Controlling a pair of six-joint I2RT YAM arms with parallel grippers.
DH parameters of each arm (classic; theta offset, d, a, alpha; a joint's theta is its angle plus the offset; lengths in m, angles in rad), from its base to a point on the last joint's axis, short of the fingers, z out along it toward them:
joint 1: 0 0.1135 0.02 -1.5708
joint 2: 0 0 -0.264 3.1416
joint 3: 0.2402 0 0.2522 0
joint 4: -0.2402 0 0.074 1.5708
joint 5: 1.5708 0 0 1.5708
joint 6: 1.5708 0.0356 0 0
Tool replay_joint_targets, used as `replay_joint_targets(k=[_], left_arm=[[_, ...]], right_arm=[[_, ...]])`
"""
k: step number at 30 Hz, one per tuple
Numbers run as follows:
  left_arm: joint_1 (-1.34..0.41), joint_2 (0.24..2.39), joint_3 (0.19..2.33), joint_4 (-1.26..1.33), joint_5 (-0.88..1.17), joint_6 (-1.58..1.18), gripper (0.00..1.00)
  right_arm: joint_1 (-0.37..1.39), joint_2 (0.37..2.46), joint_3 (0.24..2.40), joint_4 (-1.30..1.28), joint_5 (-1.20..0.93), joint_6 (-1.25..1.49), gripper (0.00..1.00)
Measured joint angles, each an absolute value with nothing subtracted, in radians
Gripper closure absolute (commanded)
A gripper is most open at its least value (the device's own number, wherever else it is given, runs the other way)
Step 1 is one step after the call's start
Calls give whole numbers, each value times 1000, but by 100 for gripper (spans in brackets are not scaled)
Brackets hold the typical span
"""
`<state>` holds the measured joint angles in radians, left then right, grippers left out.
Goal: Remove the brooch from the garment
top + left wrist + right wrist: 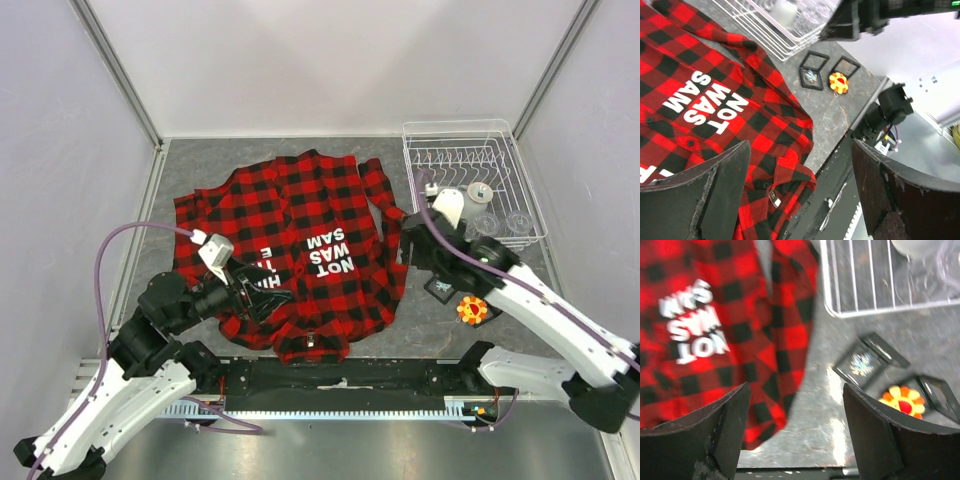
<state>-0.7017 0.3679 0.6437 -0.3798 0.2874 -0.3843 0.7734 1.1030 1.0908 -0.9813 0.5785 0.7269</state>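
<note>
Left pincer (799, 195) and right pincer (795, 435) gape empty, brooch (904, 402) lying on the bench (820, 407) off the garment (715, 315); only retreating seems left.

There is one red-and-black plaid shirt (300, 200) and one flower-shaped brooch (472, 310), which lies on the table to the shirt's right. Two small black square cases (813, 70) sit beside the brooch. One white wire rack (460, 123) stands at the far right, with two clear glasses (486, 223) inside.

red-black plaid garment (290, 205), yellow-orange brooch (472, 310)
</note>
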Motion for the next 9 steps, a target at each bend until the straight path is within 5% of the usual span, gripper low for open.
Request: replay_joint_targets(k=[5,9], left_arm=[[-702,329,781,-457,194,-403,10],[-702,333,1034,-463,118,-411,5]], right_arm=[[775,952,1239,-922,529,575,2],[775,890,1463,-897,523,470,2]])
